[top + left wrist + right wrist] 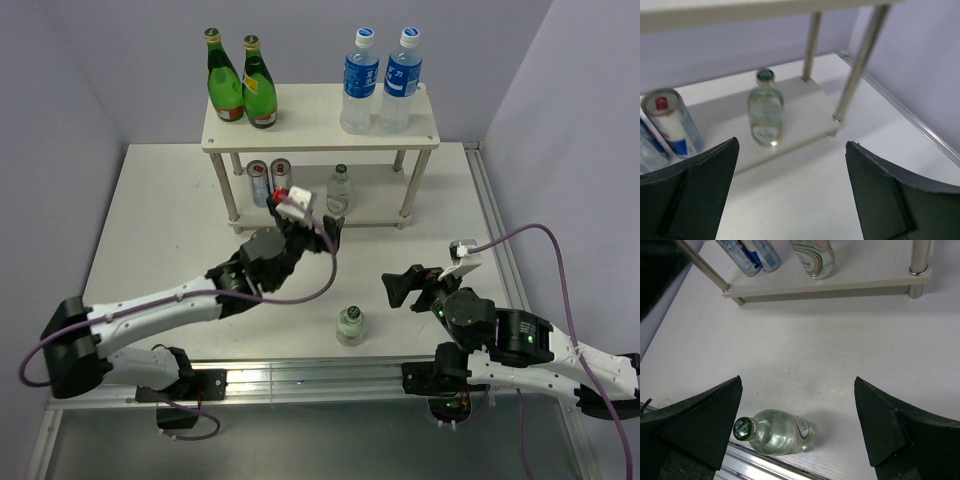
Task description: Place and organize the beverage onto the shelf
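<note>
The shelf stands at the back of the table, with two green bottles and two blue-labelled water bottles on its top board. On the lower board stand two cans and a small clear glass bottle, which is upright. My left gripper hovers open just in front of that bottle, apart from it, with nothing between its fingers. A second small clear bottle with a green cap stands near the table's front edge. My right gripper is open to the right of it and above it, and this bottle shows low between its fingertips.
Slim metal legs carry the shelf at its corners. An aluminium rail runs along the table's front edge, right beside the loose bottle. Pale walls close in the left, back and right sides. A purple cable loops over the right arm.
</note>
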